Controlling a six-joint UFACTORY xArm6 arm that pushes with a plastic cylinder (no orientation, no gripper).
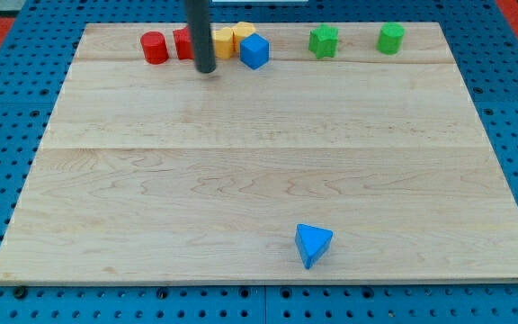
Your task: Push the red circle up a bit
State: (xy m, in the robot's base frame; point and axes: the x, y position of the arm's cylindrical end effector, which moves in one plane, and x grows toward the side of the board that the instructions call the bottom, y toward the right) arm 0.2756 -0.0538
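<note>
The red circle (155,47) stands near the view's top left on the wooden board (268,180). My tip (206,68) is to its right and slightly below, apart from it. The rod hides part of a second red block (183,43), whose shape I cannot make out. Right of the rod lie a yellow block (224,40), another yellow block (244,32) and a blue cube (254,51), all packed close together.
A green star-like block (324,41) and a green block (390,39) sit along the view's top right. A blue triangle (312,244) lies near the view's bottom, right of centre. Blue pegboard surrounds the board.
</note>
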